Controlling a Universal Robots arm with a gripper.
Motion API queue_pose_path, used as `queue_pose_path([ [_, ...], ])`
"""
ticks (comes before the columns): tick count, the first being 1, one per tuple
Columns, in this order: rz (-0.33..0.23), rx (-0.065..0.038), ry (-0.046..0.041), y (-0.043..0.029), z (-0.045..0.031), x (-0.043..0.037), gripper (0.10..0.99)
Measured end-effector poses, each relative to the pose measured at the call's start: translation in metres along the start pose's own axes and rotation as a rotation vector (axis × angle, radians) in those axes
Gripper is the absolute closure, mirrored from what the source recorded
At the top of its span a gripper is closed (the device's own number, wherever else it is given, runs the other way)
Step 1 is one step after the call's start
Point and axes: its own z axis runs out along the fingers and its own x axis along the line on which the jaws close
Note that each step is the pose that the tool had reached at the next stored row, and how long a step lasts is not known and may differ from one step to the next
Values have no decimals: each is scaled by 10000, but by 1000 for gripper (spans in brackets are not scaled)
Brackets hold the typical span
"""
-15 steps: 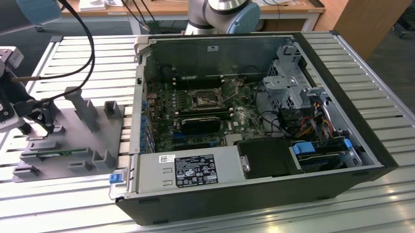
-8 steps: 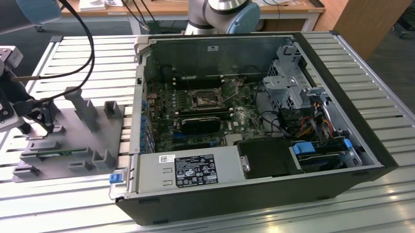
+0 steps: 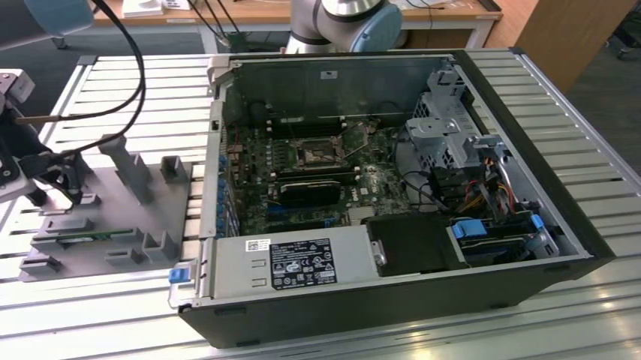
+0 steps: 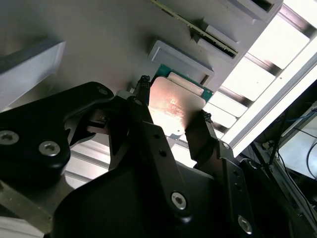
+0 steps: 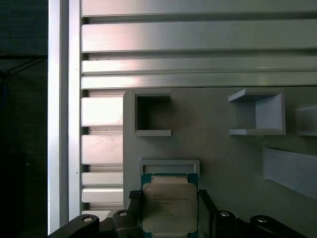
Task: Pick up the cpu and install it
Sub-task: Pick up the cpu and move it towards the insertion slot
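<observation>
1. Gripper [image 4: 173, 99] [image 5: 170, 196]: in both wrist views we see its two black fingers [image 4: 141, 94] set wide apart against opposite edges of the cpu [image 4: 174, 105] [image 5: 170, 208]. In the exterior view it hangs at that view's left [image 3: 65, 187].
2. The cpu: silver top up, green edge showing, lying flat on the grey fixture plate [image 5: 223, 158] [image 3: 110, 225], held between the fingers.
3. Low rectangular frame [image 5: 169, 165]: touching or just beside the cpu's far edge.
4. Two open square brackets [image 5: 151, 115] [image 5: 257, 113]: upright on the plate, further out.
5. Tall grey posts [image 3: 130, 169]: standing on the plate between the gripper and the case.
6. Slatted aluminium table [image 3: 561, 97] [image 5: 198, 37]: carries plate and case.
7. Open computer case [image 3: 561, 247]: lying on its side, well apart from the cpu. Inside we note the motherboard [image 3: 251, 187], an empty square socket [image 3: 318, 152], a black block [image 3: 315, 191], a labelled power supply box [image 3: 290, 262] and loose cables [image 3: 481, 180].
8. Arm base [image 3: 346, 19]: beyond the case.
</observation>
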Motion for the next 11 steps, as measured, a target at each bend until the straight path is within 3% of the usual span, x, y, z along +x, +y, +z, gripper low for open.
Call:
queue_pose_path([
  [11, 0, -2, -2, 3, -62, 1, 545],
])
